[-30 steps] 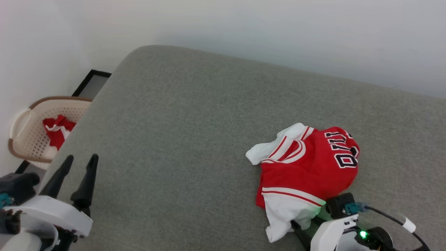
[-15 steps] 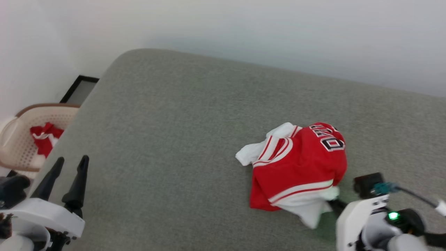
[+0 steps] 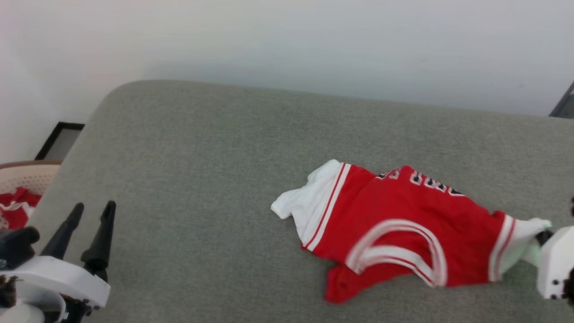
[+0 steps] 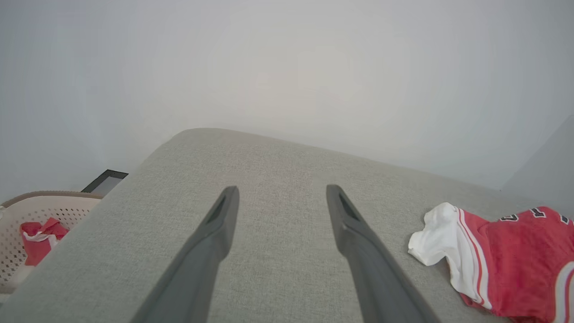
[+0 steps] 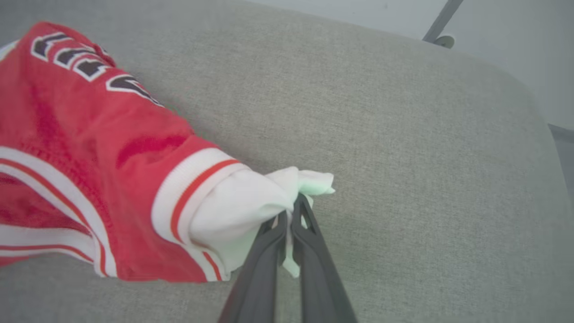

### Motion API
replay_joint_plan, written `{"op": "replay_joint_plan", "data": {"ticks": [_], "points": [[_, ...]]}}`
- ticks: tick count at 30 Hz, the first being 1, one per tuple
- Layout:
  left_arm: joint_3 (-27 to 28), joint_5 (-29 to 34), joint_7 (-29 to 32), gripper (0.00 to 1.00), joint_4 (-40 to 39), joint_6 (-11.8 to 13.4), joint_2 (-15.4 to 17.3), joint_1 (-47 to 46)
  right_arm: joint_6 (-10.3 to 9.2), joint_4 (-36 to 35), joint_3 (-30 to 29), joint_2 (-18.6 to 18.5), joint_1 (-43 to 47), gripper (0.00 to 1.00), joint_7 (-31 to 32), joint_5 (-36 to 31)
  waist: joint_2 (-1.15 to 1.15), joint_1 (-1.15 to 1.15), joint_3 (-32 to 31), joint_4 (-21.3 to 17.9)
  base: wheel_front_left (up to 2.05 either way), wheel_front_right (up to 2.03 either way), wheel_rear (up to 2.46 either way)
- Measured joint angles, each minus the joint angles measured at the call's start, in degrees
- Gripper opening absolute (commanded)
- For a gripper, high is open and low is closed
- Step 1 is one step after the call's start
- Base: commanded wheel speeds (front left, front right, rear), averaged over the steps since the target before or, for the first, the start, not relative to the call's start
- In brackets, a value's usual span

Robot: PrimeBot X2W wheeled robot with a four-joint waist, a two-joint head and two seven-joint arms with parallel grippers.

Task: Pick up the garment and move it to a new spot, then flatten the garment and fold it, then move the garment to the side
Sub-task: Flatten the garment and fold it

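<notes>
Right pincer [image 5: 293,204] is pressed tight on a white sleeve [image 5: 233,206] of the garment [image 3: 403,229], which lies stretched out on the right side of the grey fabric surface [image 3: 202,179]. Left pincer [image 3: 94,205] hovers spread wide, well apart from it, near the left edge.

Head cam: high, angled forward and down over the grey cushion [image 3: 202,179]. Wall [image 3: 287,40] runs across the top of frame, left gripper [image 3: 94,206] sits lower left.
Left wrist cam: low, near level, sighting along its own fingers [image 4: 208,244] across the cushion to the wall. Mid-range.
Right wrist cam: close in, looking down along the right gripper [image 5: 291,204] at one sleeve end of the red jersey [image 5: 80,148].
Overlap: head and left wrist both catch the laundry basket [image 3: 31,176] at far left and the jersey's other white sleeve. Head and right wrist share the lettering.
</notes>
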Motion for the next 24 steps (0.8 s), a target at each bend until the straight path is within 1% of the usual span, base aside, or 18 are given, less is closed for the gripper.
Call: {"op": "replay_joint_plan", "data": {"ticks": [4,9,10,11,12,13,16,19,24], "points": [[-0.6,0.2,0.2,1.0,0.1,0.0,-0.3,-0.6,0.0,4.8,-1.7,-1.5,-1.5,0.0,-1.1,0.6,0.0,0.0,0.2,-0.5,0.0,0.0,0.0],[-1.3,0.5,0.5,1.0,0.2,0.0,-0.7,-1.4,0.0,12.7,-2.3,-2.0,-3.8,0.01,-3.3,1.6,0.0,0.0,0.9,-0.4,0.0,0.0,0.0],[-1.3,0.5,0.6,1.0,0.3,0.0,-0.7,-1.5,0.0,14.2,-2.0,-2.0,-4.4,0.18,-3.7,1.8,0.0,0.0,1.1,-0.3,0.0,0.0,0.0],[-1.4,0.5,0.6,1.0,0.4,-0.1,-0.7,-1.7,0.0,15.9,-1.7,-2.0,-5.0,0.28,-3.9,2.1,0.0,0.0,1.2,-0.2,0.0,0.0,0.0],[-1.5,0.5,0.7,1.0,0.5,-0.3,-0.8,-2.0,0.0,17.3,-1.5,-1.8,-5.5,0.45,-4.3,2.4,0.0,0.0,1.4,-0.2,0.0,0.0,0.0],[-1.6,0.5,0.7,1.0,0.6,-0.3,-0.8,-2.1,0.0,18.6,-1.4,-1.8,-6.0,1.0,-4.7,2.4,0.0,0.0,1.5,-0.1,0.0,0.0,0.0],[-2.1,0.5,1.9,1.0,0.9,-0.3,-0.8,-2.5,0.0,21.5,-0.9,-1.6,-7.8,1.0,-5.2,2.6,0.0,0.0,1.6,-0.2,0.0,0.0,0.0],[-2.5,0.2,3.5,1.0,0.4,-0.6,-0.3,-3.2,0.0,22.4,0.0,-1.6,-9.1,1.0,-5.5,3.5,0.0,0.0,1.2,-0.6,0.0,0.0,0.0],[-3.0,-1.0,7.8,1.0,-1.3,-0.6,1.1,-4.0,0.0,19.6,0.9,-1.8,-9.4,1.0,-6.6,4.6,0.0,0.0,0.4,-2.2,0.0,0.0,0.0]]}}
